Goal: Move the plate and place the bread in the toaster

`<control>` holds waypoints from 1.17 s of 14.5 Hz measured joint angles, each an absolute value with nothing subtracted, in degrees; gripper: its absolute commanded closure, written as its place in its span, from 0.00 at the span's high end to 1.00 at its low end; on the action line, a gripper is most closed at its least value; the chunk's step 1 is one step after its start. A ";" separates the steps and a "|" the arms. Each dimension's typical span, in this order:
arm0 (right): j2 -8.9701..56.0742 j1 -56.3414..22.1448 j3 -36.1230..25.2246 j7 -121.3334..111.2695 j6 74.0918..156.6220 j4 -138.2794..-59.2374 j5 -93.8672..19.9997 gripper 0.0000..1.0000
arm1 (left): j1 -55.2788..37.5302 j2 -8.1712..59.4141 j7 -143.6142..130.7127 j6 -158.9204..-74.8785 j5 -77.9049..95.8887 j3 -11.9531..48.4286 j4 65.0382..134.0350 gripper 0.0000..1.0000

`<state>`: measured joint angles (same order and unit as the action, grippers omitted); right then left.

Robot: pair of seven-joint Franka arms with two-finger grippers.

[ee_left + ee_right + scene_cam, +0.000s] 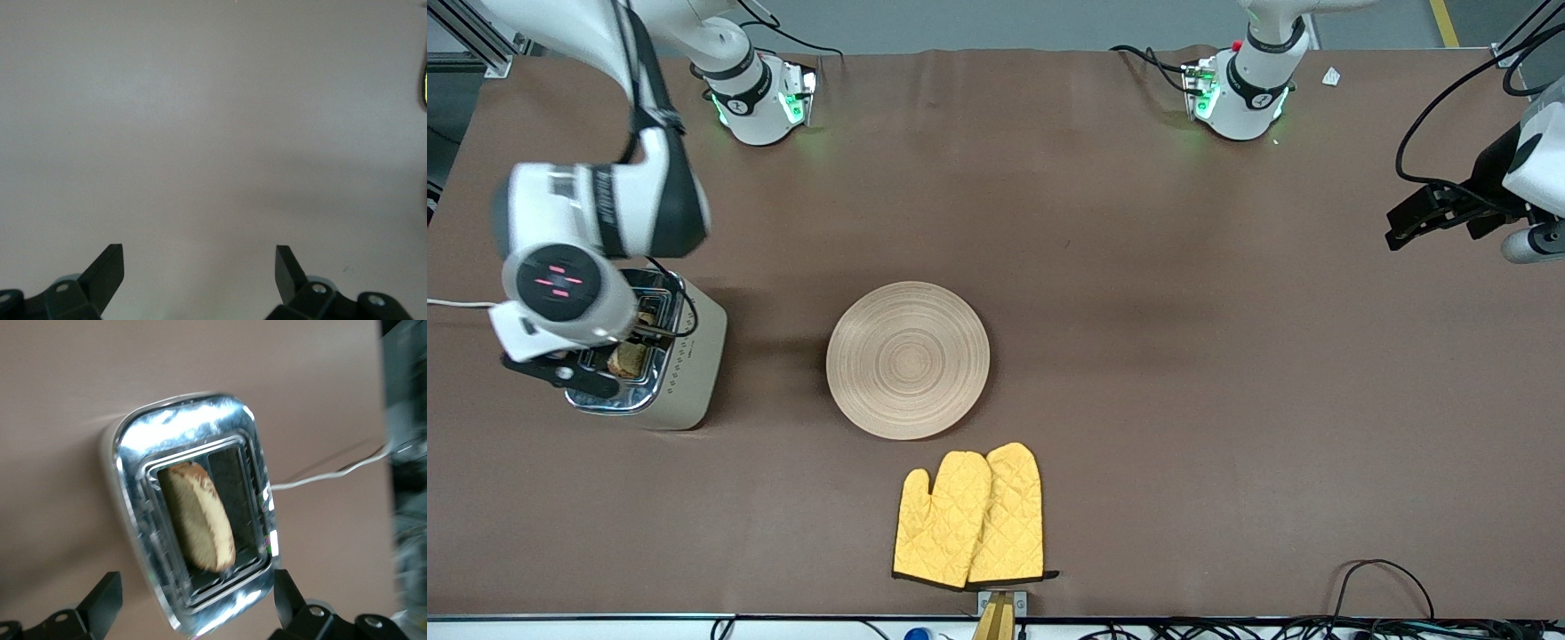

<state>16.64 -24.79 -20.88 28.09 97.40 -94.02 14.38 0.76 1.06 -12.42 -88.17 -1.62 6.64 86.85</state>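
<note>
Bread point(199, 515): in one slot of toaster point(685, 373), tilted, top edge proud of slot; toaster near bench edge at right arm's end.
Right gripper point(193, 600): over toaster, jaws wide apart, holding nothing.
Step, judged: release done; lift straight up, clear of chrome rim, no snag on bread.
Plate point(908, 360): mid-bench, bare, beside yellow oven mitts point(970, 518).
Left gripper point(200, 267): open, empty, waiting over bench at left arm's end.

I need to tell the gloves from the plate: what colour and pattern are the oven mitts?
Bright yellow quilted oven mitts with a diamond stitch and dark trim, clearest in the front view.
</note>
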 measured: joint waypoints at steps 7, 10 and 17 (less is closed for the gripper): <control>2.58 -19.22 -20.96 16.97 88.86 -93.38 9.57 1.00 | 0.77 1.06 -12.41 -88.13 -1.62 6.63 86.87 1.00; -4.36 -18.40 -21.39 11.31 86.26 -93.71 7.50 1.00 | 0.74 1.08 -12.41 -88.09 -1.62 6.65 86.87 1.00; -7.31 -13.17 -24.75 -1.97 86.93 -95.03 -0.55 1.00 | 0.62 1.16 -12.41 -88.02 -1.62 6.68 86.87 1.00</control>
